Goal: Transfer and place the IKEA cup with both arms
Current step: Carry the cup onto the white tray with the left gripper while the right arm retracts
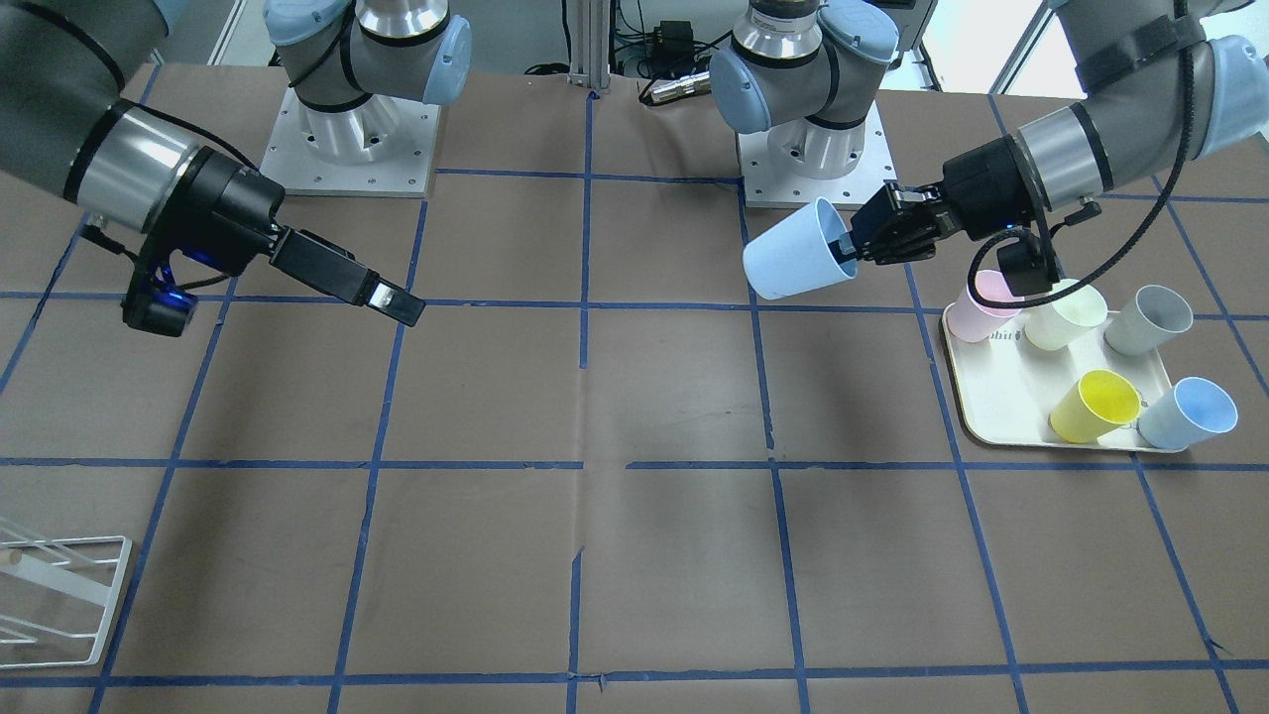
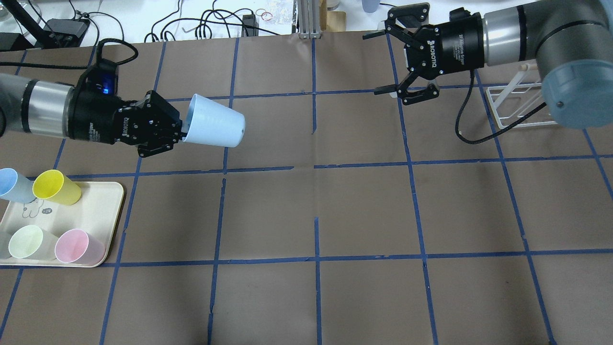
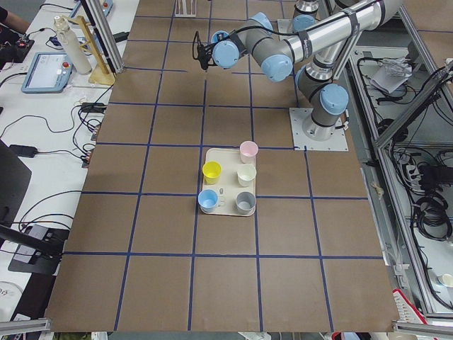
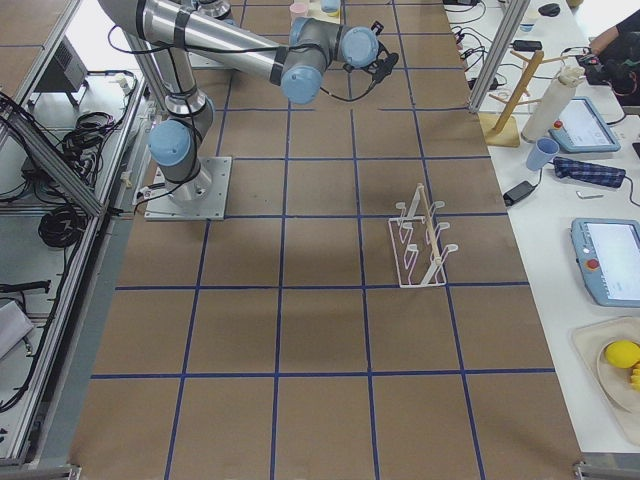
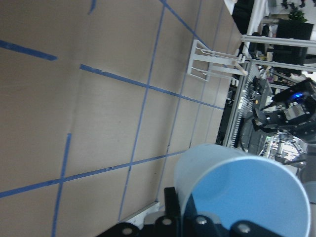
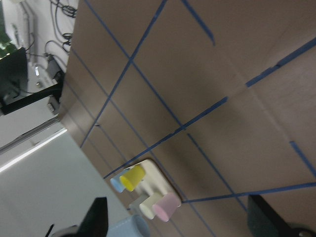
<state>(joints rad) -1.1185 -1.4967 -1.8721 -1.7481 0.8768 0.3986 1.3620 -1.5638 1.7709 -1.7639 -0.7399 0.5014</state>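
Observation:
My left gripper (image 2: 181,128) is shut on the rim of the sky-blue IKEA cup (image 2: 213,126) and holds it on its side above the table, its bottom pointing toward the table's middle. In the front-facing view the cup (image 1: 796,254) hangs from the same gripper (image 1: 855,245). It fills the lower right of the left wrist view (image 5: 237,190). My right gripper (image 2: 376,63) is open and empty, in the air at the far right, its jaws facing the cup across a wide gap. It also shows in the front-facing view (image 1: 399,302).
A cream tray (image 2: 106,211) at my left holds yellow (image 2: 55,187), pale green (image 2: 26,241), pink (image 2: 76,246) and greyer-blue (image 2: 12,184) cups, and a grey one (image 1: 1150,319). A white wire rack (image 2: 517,106) stands at the far right.

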